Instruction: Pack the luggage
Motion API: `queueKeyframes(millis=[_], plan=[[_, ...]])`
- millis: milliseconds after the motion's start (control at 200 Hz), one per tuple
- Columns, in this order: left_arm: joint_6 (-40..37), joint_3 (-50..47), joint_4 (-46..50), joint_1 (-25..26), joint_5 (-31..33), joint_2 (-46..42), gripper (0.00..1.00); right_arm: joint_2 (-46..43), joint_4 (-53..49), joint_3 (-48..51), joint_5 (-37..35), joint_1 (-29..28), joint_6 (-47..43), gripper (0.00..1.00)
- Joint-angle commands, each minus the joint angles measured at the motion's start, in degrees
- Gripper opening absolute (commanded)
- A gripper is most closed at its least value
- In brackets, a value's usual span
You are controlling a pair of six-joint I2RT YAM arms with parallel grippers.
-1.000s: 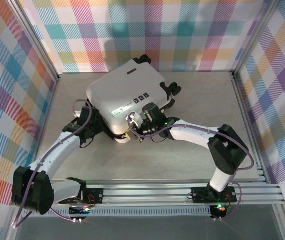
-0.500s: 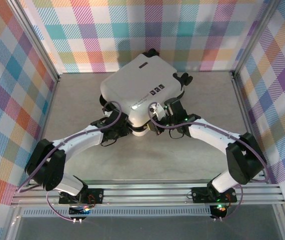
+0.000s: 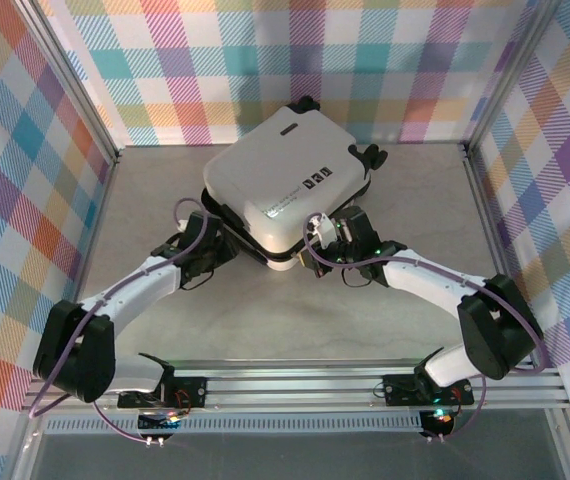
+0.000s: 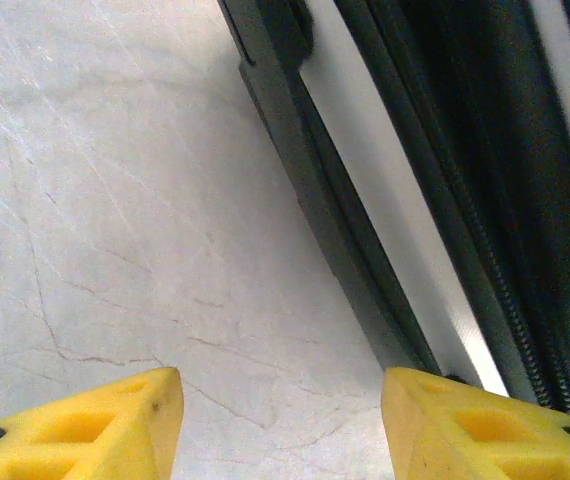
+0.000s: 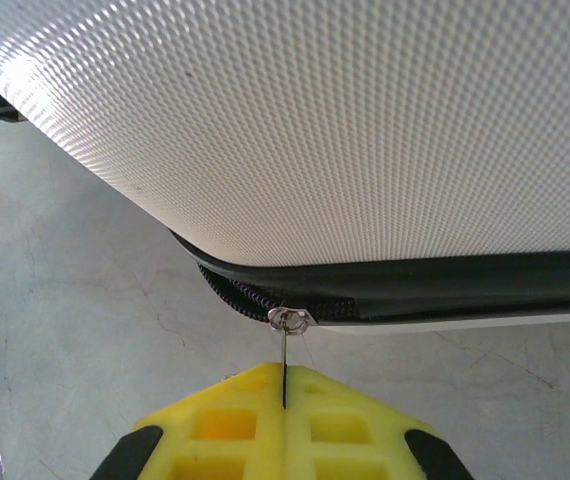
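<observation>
We see a pale grey tabletop (image 3: 265,330) with a stone-like finish, crossed by fine dark veins that look like hairline cracks. It is closed in on three sides by a back wall (image 3: 365,60), a left wall (image 3: 15,200) and a right wall (image 3: 560,200). All three are checked in pastel pink, teal, yellow, orange and purple on white. Slanting silver metal posts (image 3: 77,85) mark the far corners. A ribbed aluminium rail (image 3: 295,385) runs along the near edge. The light is even and soft, and the shadows are faint.

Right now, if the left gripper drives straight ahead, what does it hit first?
Likely the luggage, its rim slanting across ahead of the left gripper; depth is unclear, so the table could come first.
</observation>
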State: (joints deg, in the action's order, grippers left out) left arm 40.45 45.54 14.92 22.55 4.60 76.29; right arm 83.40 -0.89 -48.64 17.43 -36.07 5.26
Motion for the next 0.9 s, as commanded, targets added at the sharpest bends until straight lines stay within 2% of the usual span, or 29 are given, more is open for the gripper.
queueKeyframes(millis=[0, 105, 220, 440, 600, 895], plan=[[1.61, -1.40, -5.78, -1.73, -5.31, -0.35, 0.56, -0.63, -1.23, 1.67, 0.06, -1.00, 1.58, 0.00], [1.75, -0.96, -7.98, -3.03, -7.98, 2.43, 0.56, -0.17, -0.24, 1.93, -0.29, -1.79, 2.17, 0.00], [4.48, -3.33, -15.21, -6.12, -12.41, 5.80, 0.54, -0.34, 0.59, 2.28, -0.73, -2.66, 2.75, 0.00], [7.24, -4.37, -25.00, -8.84, -17.56, 13.33, 0.43, -0.94, 0.53, 2.59, -2.00, -3.91, 3.25, 0.00], [9.86, -5.89, -31.84, -10.15, -20.42, 16.98, 0.23, -1.42, 0.81, 3.61, -3.22, -4.73, 3.47, 0.00], [10.43, -6.20, -33.54, -10.33, -20.99, 18.76, 0.00, -2.13, 1.39, 5.36, -4.11, -5.66, 2.32, 0.00]])
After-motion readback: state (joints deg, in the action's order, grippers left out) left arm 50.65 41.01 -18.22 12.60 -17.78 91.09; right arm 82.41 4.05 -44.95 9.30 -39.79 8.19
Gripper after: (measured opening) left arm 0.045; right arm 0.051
